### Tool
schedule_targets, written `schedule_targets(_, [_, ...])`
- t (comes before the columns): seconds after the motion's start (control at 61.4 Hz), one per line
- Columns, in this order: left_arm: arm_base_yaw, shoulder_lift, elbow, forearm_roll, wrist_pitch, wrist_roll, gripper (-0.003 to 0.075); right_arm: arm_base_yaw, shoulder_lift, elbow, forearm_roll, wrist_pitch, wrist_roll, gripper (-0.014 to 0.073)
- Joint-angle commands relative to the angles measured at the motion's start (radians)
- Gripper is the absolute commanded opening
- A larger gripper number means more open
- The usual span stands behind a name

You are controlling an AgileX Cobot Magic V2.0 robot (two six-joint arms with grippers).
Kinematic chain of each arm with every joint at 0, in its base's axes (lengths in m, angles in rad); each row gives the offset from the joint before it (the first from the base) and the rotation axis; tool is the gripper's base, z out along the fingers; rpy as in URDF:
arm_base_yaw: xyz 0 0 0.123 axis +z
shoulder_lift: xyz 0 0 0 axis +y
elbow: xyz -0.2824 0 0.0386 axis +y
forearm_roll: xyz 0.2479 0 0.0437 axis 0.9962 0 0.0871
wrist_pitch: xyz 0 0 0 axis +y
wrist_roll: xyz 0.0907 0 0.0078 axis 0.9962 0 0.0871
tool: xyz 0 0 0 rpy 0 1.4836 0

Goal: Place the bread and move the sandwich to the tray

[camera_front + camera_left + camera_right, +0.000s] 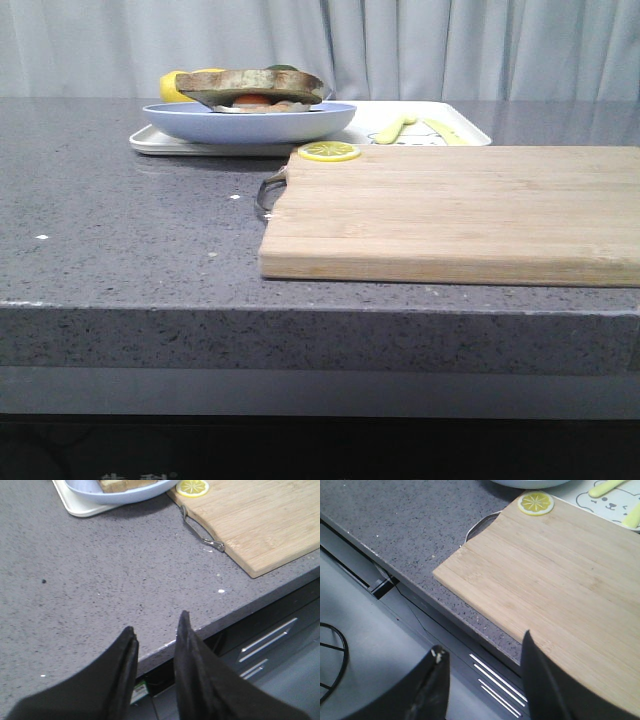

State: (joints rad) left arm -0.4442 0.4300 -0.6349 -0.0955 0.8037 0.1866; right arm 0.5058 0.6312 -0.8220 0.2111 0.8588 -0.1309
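Front view: sandwich [252, 88], brown crust w/ egg, on tray [160, 143].

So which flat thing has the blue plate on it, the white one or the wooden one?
The white tray at the back holds the blue plate. The wooden board in front carries only a lemon slice.

No legible text, brand or number was found on any object. Faint white characters were seen on the dark panel [135, 476] below the surface, cut off and unreadable. A cartoon bear face was printed on the tray [605, 502], without words.
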Motion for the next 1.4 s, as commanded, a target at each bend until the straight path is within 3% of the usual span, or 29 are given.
schedule_targets(0.0, [-0.008, -0.034, -0.014, 0.04, -0.077, 0.006, 0.0187, -0.004, -0.001, -0.024, 0.004, -0.053, -0.002, 0.0358])
schedule_targets(0.293, [-0.008, -0.047, -0.014, 0.08, -0.077, 0.006, 0.0186, -0.004, -0.001, -0.024, 0.004, -0.057, -0.002, 0.0326])
schedule_targets(0.424, [-0.008, -0.047, -0.014, 0.08, -0.077, 0.006, 0.016, -0.004, -0.001, -0.024, 0.004, -0.055, -0.002, 0.0123])
schedule_targets(0.57, [-0.008, -0.047, -0.014, 0.08, -0.077, 0.006, 0.0, -0.004, -0.001, -0.024, 0.004, -0.047, -0.002, -0.0076])
schedule_targets(1.271, [-0.008, -0.047, -0.014, 0.082, -0.079, 0.006, -0.002, -0.004, -0.001, -0.024, 0.004, -0.05, -0.002, -0.0071])
schedule_targets(1.385, [-0.007, -0.103, 0.029, 0.08, -0.142, 0.006, -0.002, -0.004, -0.001, -0.024, 0.004, -0.049, -0.002, -0.0071])
